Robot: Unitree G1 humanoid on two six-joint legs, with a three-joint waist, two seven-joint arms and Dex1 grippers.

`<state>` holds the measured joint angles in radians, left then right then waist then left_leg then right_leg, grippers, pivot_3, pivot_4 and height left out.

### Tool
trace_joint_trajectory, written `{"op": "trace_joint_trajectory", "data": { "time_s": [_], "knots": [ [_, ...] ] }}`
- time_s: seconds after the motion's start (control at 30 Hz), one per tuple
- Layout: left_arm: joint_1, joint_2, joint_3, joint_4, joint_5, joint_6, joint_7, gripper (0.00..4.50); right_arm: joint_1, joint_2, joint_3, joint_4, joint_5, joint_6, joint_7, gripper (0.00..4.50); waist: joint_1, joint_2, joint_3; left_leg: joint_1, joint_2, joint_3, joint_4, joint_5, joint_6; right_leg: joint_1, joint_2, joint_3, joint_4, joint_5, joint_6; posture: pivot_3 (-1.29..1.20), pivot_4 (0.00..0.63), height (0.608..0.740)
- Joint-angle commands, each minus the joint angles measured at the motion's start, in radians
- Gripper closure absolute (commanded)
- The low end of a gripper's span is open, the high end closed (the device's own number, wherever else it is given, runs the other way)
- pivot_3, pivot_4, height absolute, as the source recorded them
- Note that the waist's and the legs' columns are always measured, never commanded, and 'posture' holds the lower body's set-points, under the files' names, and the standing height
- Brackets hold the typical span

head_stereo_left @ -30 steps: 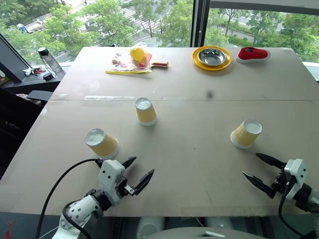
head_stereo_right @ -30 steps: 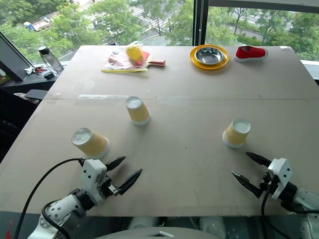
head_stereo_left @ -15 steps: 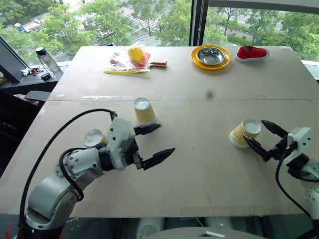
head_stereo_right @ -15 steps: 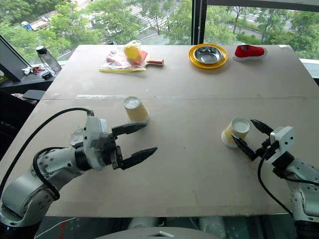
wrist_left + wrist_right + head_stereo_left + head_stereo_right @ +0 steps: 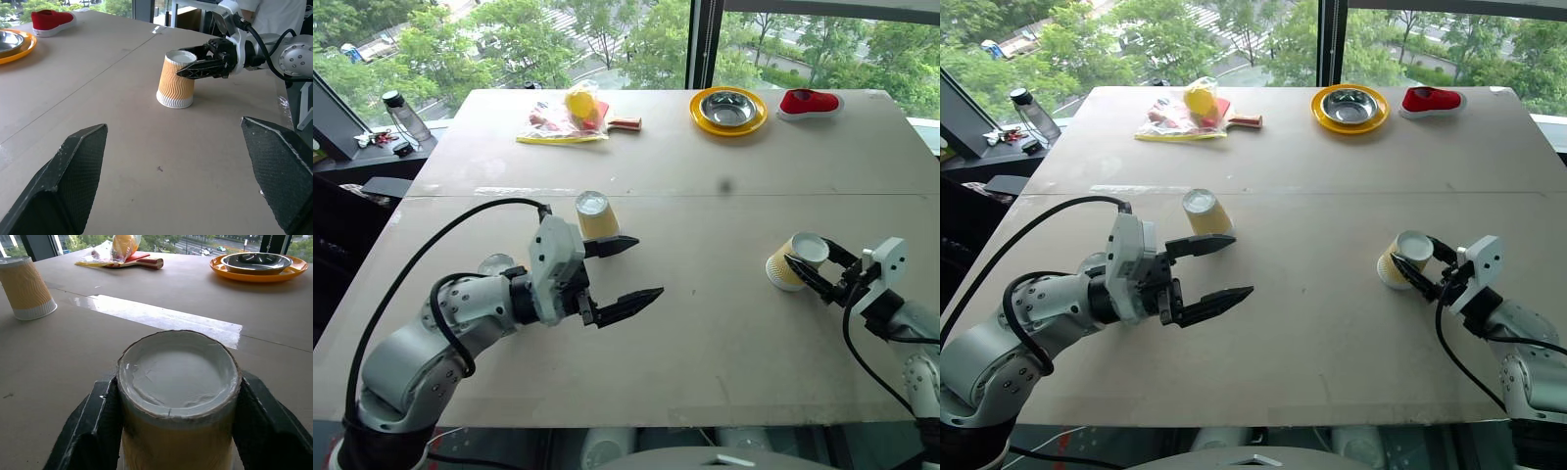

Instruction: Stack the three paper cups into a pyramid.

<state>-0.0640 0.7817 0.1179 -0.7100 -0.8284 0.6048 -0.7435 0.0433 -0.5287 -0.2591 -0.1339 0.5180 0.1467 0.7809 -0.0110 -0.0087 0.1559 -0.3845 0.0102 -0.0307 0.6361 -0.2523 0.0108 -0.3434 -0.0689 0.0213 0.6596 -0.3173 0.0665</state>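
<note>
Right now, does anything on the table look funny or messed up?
Nothing is spilled or broken. The three cups stand upside down, apart: one mid-table, one behind the left arm, one pinched by the right pincer. Odd bits sit at the far edge: a red shoe and a bag.

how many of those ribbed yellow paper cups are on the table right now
3. One ribbed yellow-tan paper cup sits between the right pincer fingers, one mid-table, one half hidden behind the left arm.

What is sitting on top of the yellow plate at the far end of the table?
A steel bowl sits on the yellow plate. Its inside looks empty; the plate's middle is covered by it.
</note>
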Motion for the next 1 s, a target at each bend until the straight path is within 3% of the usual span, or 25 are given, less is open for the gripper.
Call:
{"op": "trace_joint_trajectory", "data": {
  "time_s": [0.03,0.37,0.67,0.87,1.0],
  "knots": [
    [0.006,0.006,0.033,-0.023,-0.015,-0.012,-0.014,0.0,-0.011,0.005,-0.008,-0.012,0.006,-0.014,0.006,2.42,0.0,0.0,0.0,0.0,0.0,0.0,0.0,0.0,0.0,0.0,0.0,0.0,0.0,0.0,0.0,0.0,0.15,0.74],
    [0.024,-0.008,0.063,-0.005,0.017,-0.026,0.008,0.0,-0.183,0.033,0.105,0.0,-0.052,0.021,-0.023,2.42,-0.003,0.001,0.002,0.001,0.0,0.0,0.0,0.0,0.0,0.0,0.001,0.0,0.001,0.0,0.0,0.0,0.15,0.74],
    [0.109,-0.031,0.172,0.011,0.058,-0.031,0.089,0.0,-0.477,0.165,0.312,0.248,-0.228,-0.021,-0.044,2.42,-0.014,0.0,0.005,0.0,0.001,0.0,0.0,0.0,0.0,-0.003,0.002,0.001,0.002,0.0,0.0,0.0,0.15,0.74],
    [0.15,-0.04,0.177,-0.023,0.069,-0.041,0.094,0.0,-0.546,0.196,0.322,0.335,-0.241,-0.047,-0.019,2.42,-0.004,0.0,0.006,-0.004,0.0,-0.001,0.0,0.0,-0.001,-0.006,0.0,-0.001,0.001,0.0,0.0,0.0,0.15,0.74],
    [0.156,-0.043,0.18,-0.036,0.063,-0.044,0.094,0.0,-0.505,0.127,0.271,0.301,-0.211,-0.021,0.018,2.42,-0.001,0.0,0.006,-0.005,0.0,-0.001,0.0,0.0,-0.001,-0.006,0.0,-0.002,0.002,0.0,0.0,0.0,0.15,0.74]
  ]
}}
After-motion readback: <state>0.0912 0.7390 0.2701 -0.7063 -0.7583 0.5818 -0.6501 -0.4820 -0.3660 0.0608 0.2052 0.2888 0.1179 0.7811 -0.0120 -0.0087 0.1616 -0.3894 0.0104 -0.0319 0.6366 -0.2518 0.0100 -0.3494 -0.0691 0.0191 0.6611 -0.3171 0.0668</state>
